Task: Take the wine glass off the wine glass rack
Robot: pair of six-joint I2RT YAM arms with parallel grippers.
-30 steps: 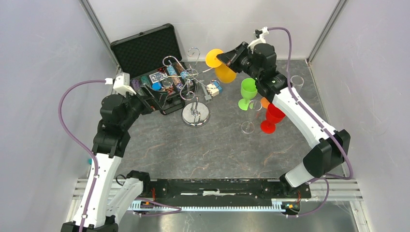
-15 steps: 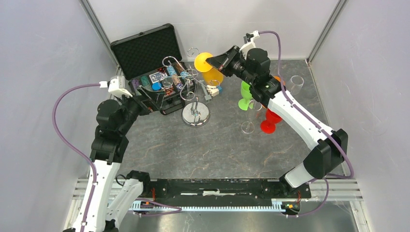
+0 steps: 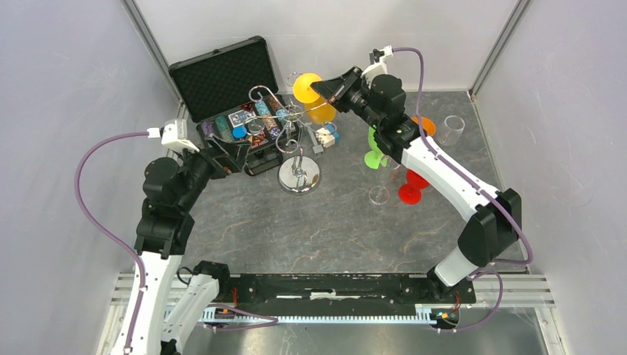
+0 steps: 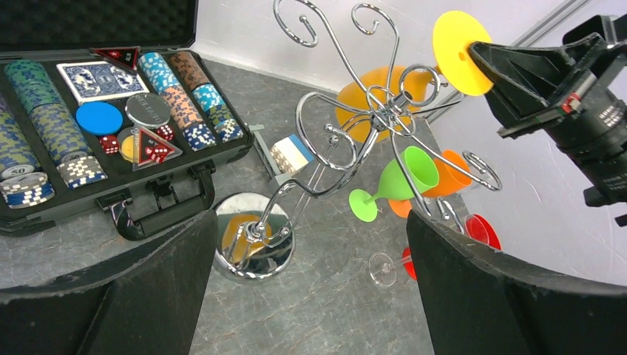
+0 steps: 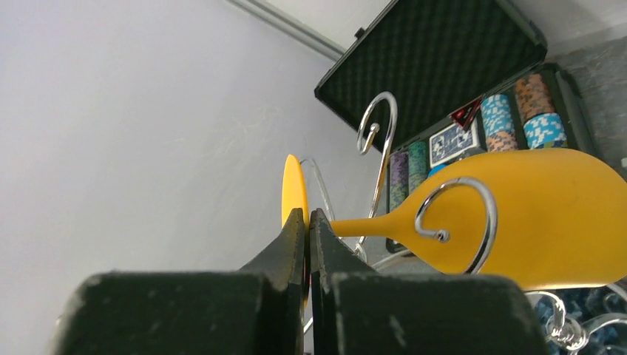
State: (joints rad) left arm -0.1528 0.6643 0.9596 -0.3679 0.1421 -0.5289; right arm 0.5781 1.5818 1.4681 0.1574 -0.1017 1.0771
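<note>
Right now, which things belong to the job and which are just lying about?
Job: yellow wine glass, wine glass rack, right gripper pinching the glass's foot.
Lying about: poker chip case, green glass, red glass, orange glass, clear glass.

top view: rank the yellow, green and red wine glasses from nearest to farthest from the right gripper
1. yellow wine glass: at the back, its foot pinched in the right gripper.
2. green wine glass: to the right, beside that arm's wrist.
3. red wine glass: farther right and toward the near edge.
</note>
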